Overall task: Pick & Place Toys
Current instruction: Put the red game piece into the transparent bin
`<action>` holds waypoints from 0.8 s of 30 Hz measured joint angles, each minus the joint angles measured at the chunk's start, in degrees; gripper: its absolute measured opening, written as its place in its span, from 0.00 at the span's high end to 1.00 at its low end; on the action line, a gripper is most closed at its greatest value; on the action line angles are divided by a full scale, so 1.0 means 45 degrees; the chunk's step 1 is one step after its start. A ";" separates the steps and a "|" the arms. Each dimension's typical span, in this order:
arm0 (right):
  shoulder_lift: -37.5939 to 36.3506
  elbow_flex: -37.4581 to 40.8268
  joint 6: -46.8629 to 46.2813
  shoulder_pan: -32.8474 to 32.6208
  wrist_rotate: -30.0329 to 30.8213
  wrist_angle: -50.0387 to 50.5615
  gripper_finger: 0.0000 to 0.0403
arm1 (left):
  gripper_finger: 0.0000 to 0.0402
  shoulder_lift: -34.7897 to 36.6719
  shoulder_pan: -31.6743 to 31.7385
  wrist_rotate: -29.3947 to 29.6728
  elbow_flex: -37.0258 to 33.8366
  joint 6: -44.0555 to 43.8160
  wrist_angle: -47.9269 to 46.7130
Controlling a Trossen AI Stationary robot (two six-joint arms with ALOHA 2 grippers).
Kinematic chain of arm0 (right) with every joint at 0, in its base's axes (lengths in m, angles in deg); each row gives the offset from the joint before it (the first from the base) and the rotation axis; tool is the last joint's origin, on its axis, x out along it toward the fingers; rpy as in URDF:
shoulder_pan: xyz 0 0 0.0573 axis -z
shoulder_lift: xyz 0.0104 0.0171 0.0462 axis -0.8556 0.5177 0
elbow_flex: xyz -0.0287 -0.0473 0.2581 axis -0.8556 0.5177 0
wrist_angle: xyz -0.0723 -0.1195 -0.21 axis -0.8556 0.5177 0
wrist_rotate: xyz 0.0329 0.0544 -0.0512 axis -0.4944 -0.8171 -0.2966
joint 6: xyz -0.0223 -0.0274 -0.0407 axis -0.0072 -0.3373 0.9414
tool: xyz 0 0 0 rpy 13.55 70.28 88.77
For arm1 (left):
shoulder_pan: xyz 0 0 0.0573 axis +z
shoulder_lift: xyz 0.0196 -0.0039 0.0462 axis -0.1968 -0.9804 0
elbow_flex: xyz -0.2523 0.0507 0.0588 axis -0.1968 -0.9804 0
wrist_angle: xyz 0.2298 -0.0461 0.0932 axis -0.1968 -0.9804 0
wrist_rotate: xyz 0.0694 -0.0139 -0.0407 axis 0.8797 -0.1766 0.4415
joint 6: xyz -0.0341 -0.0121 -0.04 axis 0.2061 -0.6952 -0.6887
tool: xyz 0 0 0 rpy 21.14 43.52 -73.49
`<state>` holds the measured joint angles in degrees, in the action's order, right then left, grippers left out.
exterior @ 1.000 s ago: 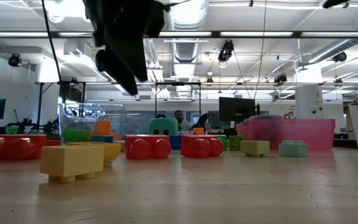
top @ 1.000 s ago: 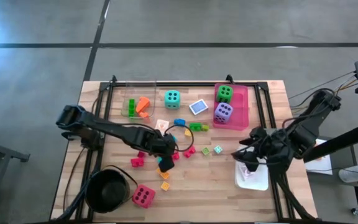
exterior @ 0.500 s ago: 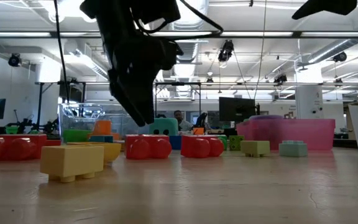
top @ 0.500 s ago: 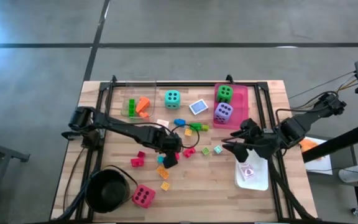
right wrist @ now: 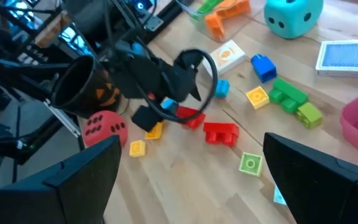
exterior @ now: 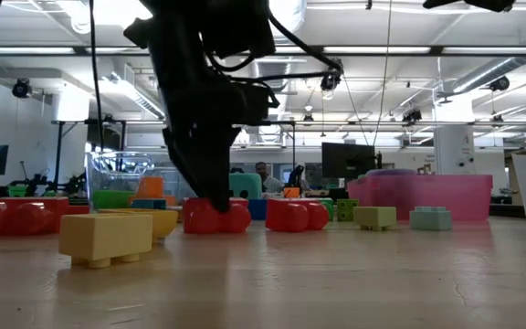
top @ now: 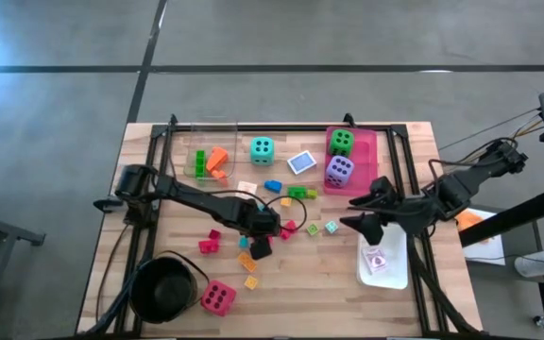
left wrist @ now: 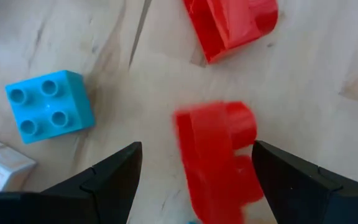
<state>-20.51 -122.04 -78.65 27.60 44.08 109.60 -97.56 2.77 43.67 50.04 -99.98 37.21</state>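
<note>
My left gripper (top: 269, 227) is open and low over the middle of the table. Its fingers stand on either side of a small red block (left wrist: 219, 155), which lies on the wood. A second red block (left wrist: 232, 25) and a blue block (left wrist: 48, 106) lie close by. My right gripper (top: 359, 212) is open and empty, above the table beside the white tray (top: 390, 276). The green die (top: 341, 142) and the purple die (top: 339, 171) sit in the pink tray (top: 371, 156). The teal die (top: 262, 148) and the pink-red die (top: 217, 297) rest on the table. My left gripper has the red block (left wrist: 241, 134) between its open fingers, which point down from above. There is a gap on one side. On the other side the block's edge is close to the finger (left wrist: 272, 162), and I cannot tell whether they touch. The block lies on the table.
A round black pot (top: 163, 288) stands at the near left. A clear tray (top: 206, 156) with green and orange blocks is at the far left. A blue-backed card (top: 301, 162) and several small blocks lie around the middle. A card (top: 377, 262) lies in the white tray.
My left gripper has gone down onto the red block, which now sits between its fingers. My right gripper has moved from over the white tray toward the far edge and the middle of the table.
</note>
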 joint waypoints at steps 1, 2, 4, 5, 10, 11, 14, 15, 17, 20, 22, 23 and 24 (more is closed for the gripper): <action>-0.0028 0.0000 0.0077 -0.0005 0.0021 -0.0027 0.05 | 0.25 -0.0080 0.0000 0.0004 0.0000 0.0000 -0.0032; -0.0054 0.0000 0.0175 -0.0002 0.0026 -0.0100 0.05 | 0.25 -0.0156 0.0000 0.0005 0.0000 0.0000 -0.0033; -0.0084 0.0000 0.0340 0.0000 0.0030 -0.0235 0.05 | 0.25 -0.0261 -0.0005 0.0019 -0.0005 -0.0013 -0.0050; -0.0084 0.0000 0.0381 0.0000 0.0035 -0.0232 0.05 | 0.25 -0.0288 -0.0005 0.0052 -0.0005 -0.0015 -0.0029; -0.0072 0.0000 0.0434 0.0000 0.0035 -0.0245 0.05 | 0.28 -0.0322 0.0010 0.0101 -0.0005 0.0029 0.0010; -0.0062 0.0000 0.0433 0.0000 0.0035 -0.0245 0.05 | 0.31 -0.0322 0.0014 0.0101 -0.0005 0.0099 0.0006; -0.0059 0.0000 0.0449 0.0000 0.0035 -0.0245 0.05 | 0.41 -0.0329 0.0015 0.0090 -0.0005 0.0146 0.0007; -0.0059 0.0000 0.0451 0.0000 0.0039 -0.0245 0.05 | 0.46 -0.0333 0.0023 0.0050 -0.0005 0.0146 0.0005; -0.0059 0.0000 0.0451 0.0000 0.0049 -0.0245 0.05 | 0.54 -0.0333 0.0052 -0.0110 -0.0005 0.0113 0.0013; -0.0059 0.0000 0.0495 0.0000 0.0055 -0.0245 0.05 | 0.68 -0.0319 0.0100 -0.0273 0.0024 -0.0114 0.0086; -0.0059 0.0000 0.0501 0.0003 0.0060 -0.0245 0.05 | 0.76 -0.0275 0.0124 -0.0430 0.0047 -0.0147 0.0148; -0.0059 0.0000 0.0515 0.0000 0.0060 -0.0245 0.05 | 0.80 -0.0269 0.0144 -0.0559 0.0052 -0.0159 0.0161; -0.0059 0.0000 0.0543 0.0000 0.0060 -0.0242 0.05 | 0.84 -0.0262 0.0155 -0.0643 0.0058 -0.0198 0.0154</action>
<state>-20.78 -122.04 -76.20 27.60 44.35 108.51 -98.74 3.47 40.77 50.30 -100.87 37.90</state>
